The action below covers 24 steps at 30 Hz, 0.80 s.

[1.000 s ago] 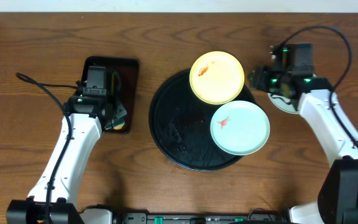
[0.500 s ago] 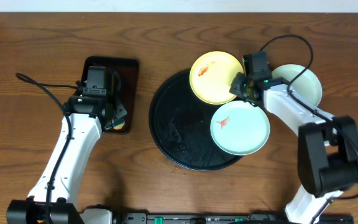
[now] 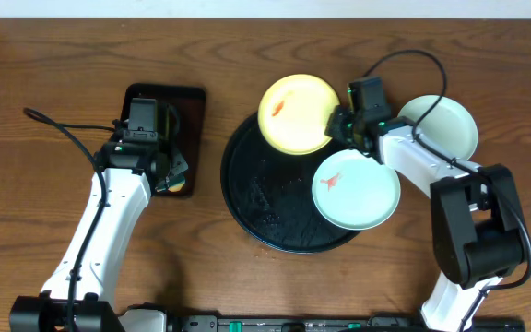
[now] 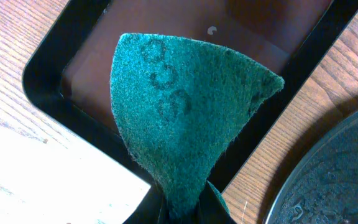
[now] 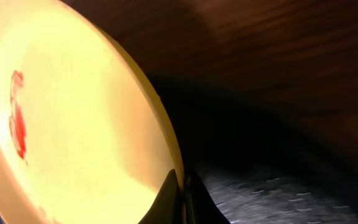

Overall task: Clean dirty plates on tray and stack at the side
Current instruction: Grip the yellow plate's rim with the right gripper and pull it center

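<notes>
Nearest the robot's side of the table (image 3: 53,231), a mint plate (image 3: 356,189) lies flat on the right part of the black tray (image 3: 247,189), with a small red-orange smear (image 3: 334,181) on its left half. The rest of the black tray's glossy floor is bare.

A little farther back on the left, the left gripper (image 4: 182,208) is pinched tight on the lower corner of a green scouring pad (image 4: 185,118), which stands up from the jaws over the near right part of the brown tray (image 4: 260,25).

Farther still, the yellow plate (image 3: 295,114) sits at the black tray's far edge, overhanging the rim toward the table. It carries its own red mark (image 5: 16,118). The right gripper (image 5: 180,194) is clamped on this plate's right rim, one finger on each face. The plate looks tilted in the wrist view, though whether it is clear of the tray rim is hard to tell.

Beyond the right gripper, to the right, a second mint plate (image 3: 442,124) rests on the bare wood, apart from the black tray.
</notes>
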Each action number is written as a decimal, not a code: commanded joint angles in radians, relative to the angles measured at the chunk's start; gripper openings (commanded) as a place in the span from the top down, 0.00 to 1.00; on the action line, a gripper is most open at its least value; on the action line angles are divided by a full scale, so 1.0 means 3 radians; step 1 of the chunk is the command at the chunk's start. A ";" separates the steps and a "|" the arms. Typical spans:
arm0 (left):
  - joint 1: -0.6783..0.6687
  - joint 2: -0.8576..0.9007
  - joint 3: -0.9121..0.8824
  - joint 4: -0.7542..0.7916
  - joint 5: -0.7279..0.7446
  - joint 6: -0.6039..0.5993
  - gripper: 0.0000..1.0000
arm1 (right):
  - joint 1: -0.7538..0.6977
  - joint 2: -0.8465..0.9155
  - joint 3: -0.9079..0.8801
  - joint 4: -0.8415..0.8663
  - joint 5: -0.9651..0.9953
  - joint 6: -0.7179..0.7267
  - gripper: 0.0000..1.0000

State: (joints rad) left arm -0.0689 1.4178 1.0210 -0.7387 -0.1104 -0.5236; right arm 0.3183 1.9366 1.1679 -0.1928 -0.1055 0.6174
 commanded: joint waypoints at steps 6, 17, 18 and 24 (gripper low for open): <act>0.0000 0.0020 -0.0019 -0.0003 -0.0015 -0.0028 0.93 | 0.0284 0.0020 0.0034 -0.0338 -0.0406 -0.0165 0.99; -0.0022 0.0023 -0.0155 0.0207 0.0245 0.0245 0.93 | 0.0286 0.0015 0.0034 -0.0885 -0.0893 -0.0397 0.99; -0.0024 0.0023 -0.0177 0.0262 0.0362 0.0272 0.93 | 0.0286 0.0015 0.0034 -0.0926 -0.0856 -0.0456 0.99; -0.0034 0.0022 -0.0182 0.0437 0.1064 0.0506 0.92 | 0.0324 0.0015 0.0034 -0.1087 -0.0795 -0.0753 0.99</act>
State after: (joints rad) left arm -0.0700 1.4185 0.9722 -0.6270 0.0547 -0.4496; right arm 0.3981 1.9366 1.1679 -0.4999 -0.3496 0.4736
